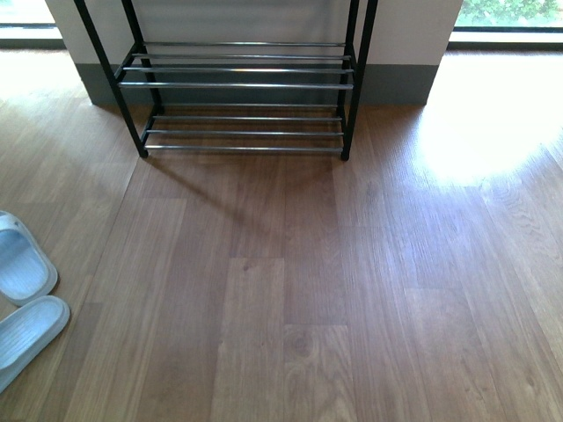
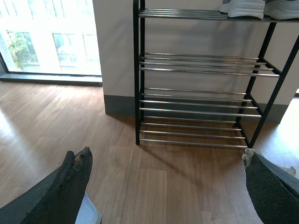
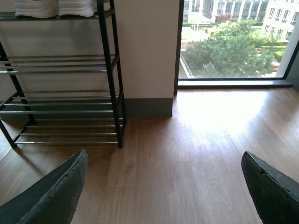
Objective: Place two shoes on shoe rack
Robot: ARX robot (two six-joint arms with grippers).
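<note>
Two pale blue slides lie on the wood floor at the front view's left edge, one [image 1: 19,262] behind the other [image 1: 26,332]. The shoe rack [image 1: 242,85], black frame with chrome rods, stands against the far wall. In the left wrist view the shoe rack [image 2: 201,95] carries white-soled shoes [image 2: 246,8] on its top tier, also seen as white soles [image 3: 53,7] in the right wrist view. My left gripper [image 2: 166,179] is open above bare floor, a slide's edge [image 2: 88,212] beside one finger. My right gripper [image 3: 163,179] is open over bare floor. Neither arm shows in the front view.
A grey skirting runs along the wall [image 1: 396,83] behind the rack. Floor-level windows [image 3: 229,42] flank the wall, and bright sunlight [image 1: 475,123] falls on the floor to the right of the rack.
</note>
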